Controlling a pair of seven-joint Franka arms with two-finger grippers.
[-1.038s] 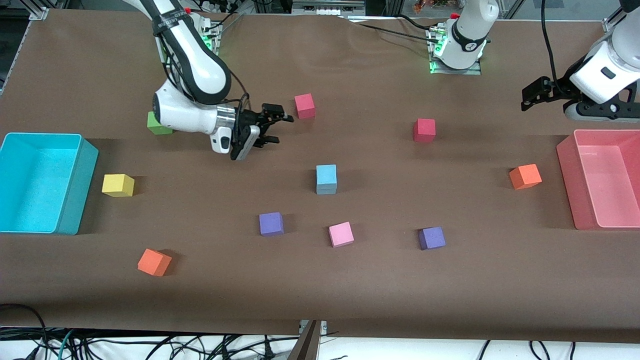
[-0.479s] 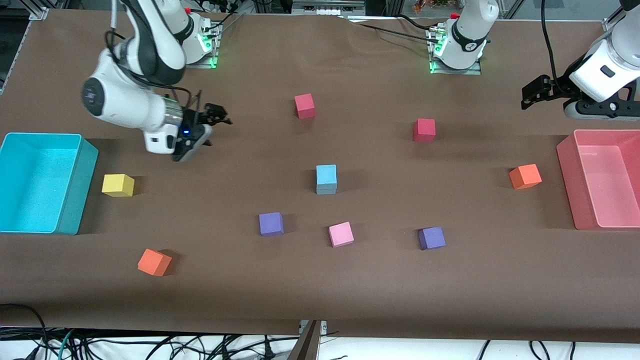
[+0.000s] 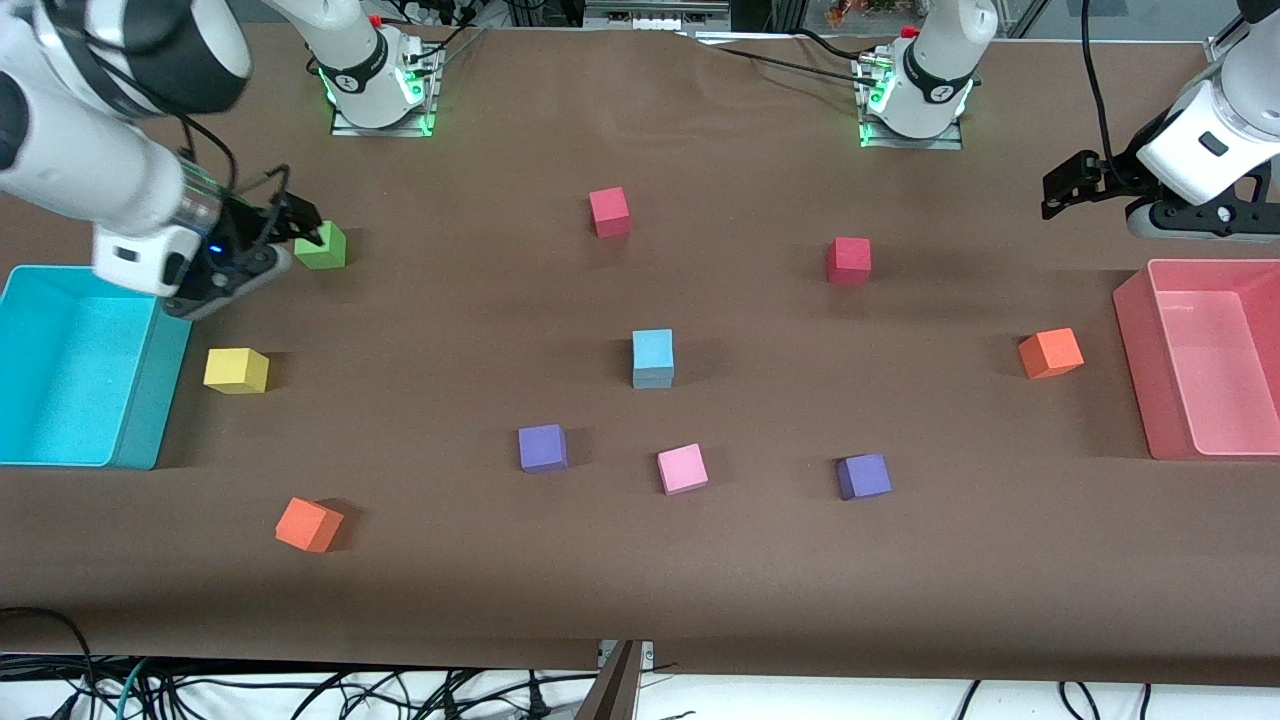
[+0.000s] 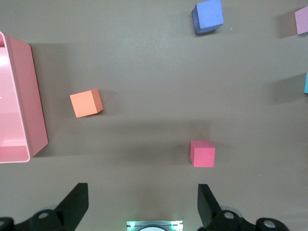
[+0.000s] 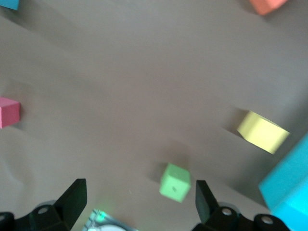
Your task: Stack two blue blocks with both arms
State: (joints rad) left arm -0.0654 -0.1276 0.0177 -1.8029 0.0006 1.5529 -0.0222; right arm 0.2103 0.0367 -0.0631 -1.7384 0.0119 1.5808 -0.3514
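Note:
One light sky-blue block shape (image 3: 652,352) stands mid-table. It looks taller than the other cubes, with a greyer lower part, and I see no separate second blue cube. Its edge shows in the right wrist view (image 5: 7,4) and the left wrist view (image 4: 306,83). My right gripper (image 3: 305,230) is open and empty in the air beside the green cube (image 3: 322,247), near the cyan bin (image 3: 150,400). In its wrist view (image 5: 139,202) the green cube (image 5: 174,181) lies below it. My left gripper (image 3: 1062,190) waits open and empty in the air by the pink bin (image 3: 1135,360); its wrist view (image 4: 142,202) shows the bin and some loose cubes.
Loose cubes lie around: two red (image 3: 609,211) (image 3: 848,260), two purple (image 3: 543,447) (image 3: 864,476), pink (image 3: 682,468), two orange (image 3: 308,524) (image 3: 1050,352), yellow (image 3: 236,370). The bins stand at the two ends of the table.
My right arm has swung away from the middle of the table toward the cyan bin, uncovering the green cube. The blue block shape and the left arm have not moved.

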